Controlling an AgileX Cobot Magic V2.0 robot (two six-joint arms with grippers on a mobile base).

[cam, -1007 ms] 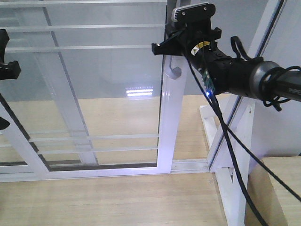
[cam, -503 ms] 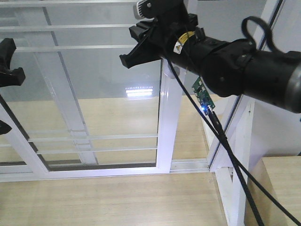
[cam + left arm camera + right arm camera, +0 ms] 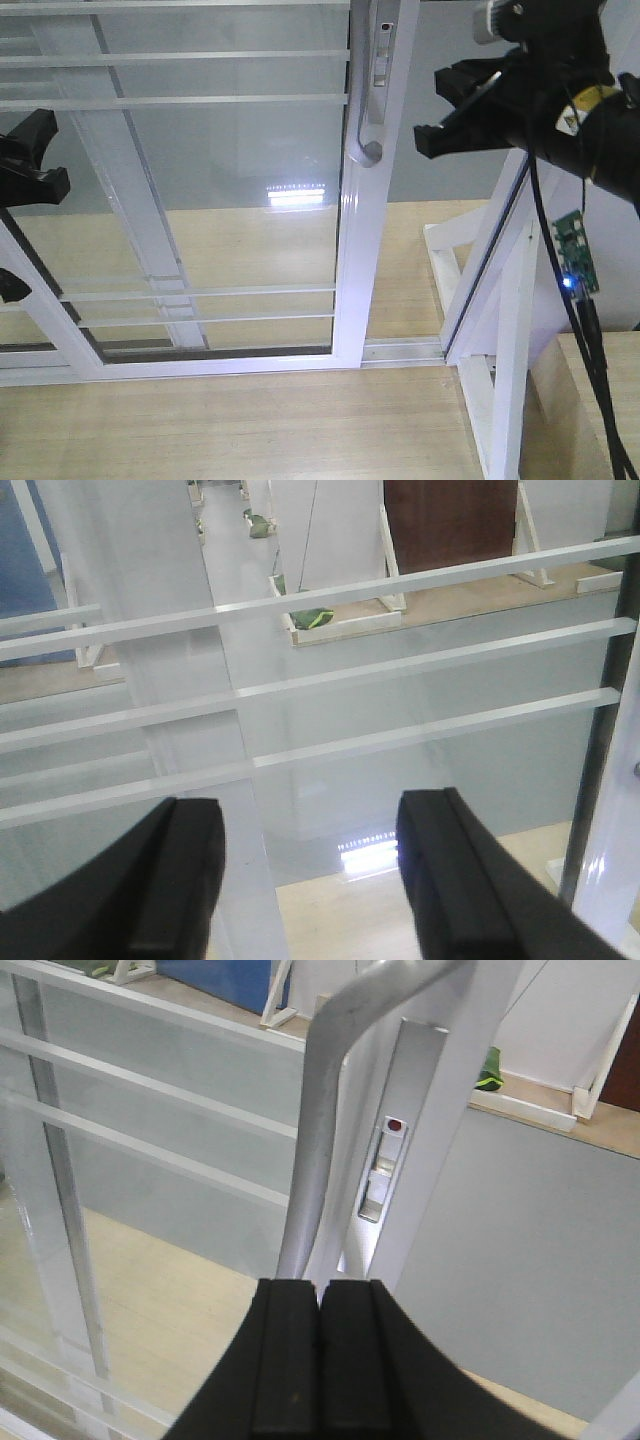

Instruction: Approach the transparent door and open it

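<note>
Two claws are logged: the right gripper (image 3: 320, 1360), pads pressed together, is seen near the grey curved pull handle (image 3: 322, 1130) of the transparent door (image 3: 358, 270), not touching it, while the left gripper (image 3: 310, 880) is spread before its horizontal bars (image 3: 400, 670).

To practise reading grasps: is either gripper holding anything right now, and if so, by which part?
Nothing is held. The right gripper is shut empty, short of the handle; the left gripper hangs open before the transparent door.

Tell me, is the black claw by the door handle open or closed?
Closed. The right wrist view shows the right gripper with both fingers pressed together, nothing between them; the grey handle lies beyond.
</note>
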